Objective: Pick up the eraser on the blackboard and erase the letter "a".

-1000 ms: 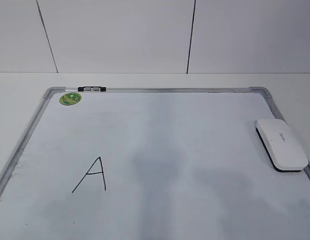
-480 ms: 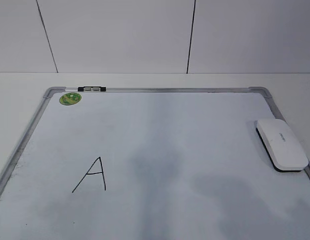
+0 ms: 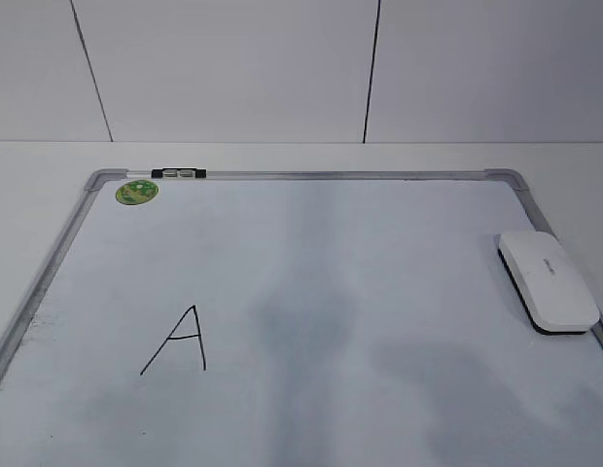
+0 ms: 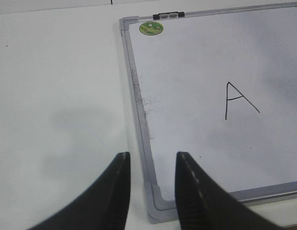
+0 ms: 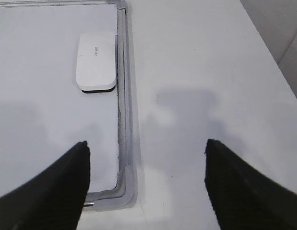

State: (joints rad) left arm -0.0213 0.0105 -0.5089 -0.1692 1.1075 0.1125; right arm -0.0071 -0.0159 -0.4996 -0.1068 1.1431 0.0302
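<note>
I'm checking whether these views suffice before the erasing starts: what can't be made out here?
- Print on the eraser: too small to read in any view.
- Blackboard: near edge cut off by the exterior view's bottom.
- Eraser's underside: hidden, resting on the board.
- Left gripper and right gripper: only fingers show; arms out of frame, absent from the exterior view.
- Green sticker: design blurred.

A whiteboard-style blackboard (image 3: 311,243) is lying flat on a white counter (image 3: 29,175). The eraser (image 3: 547,281) is resting against its right frame edge. A capital letter "A" (image 3: 178,341) is showing near the left front.
</note>
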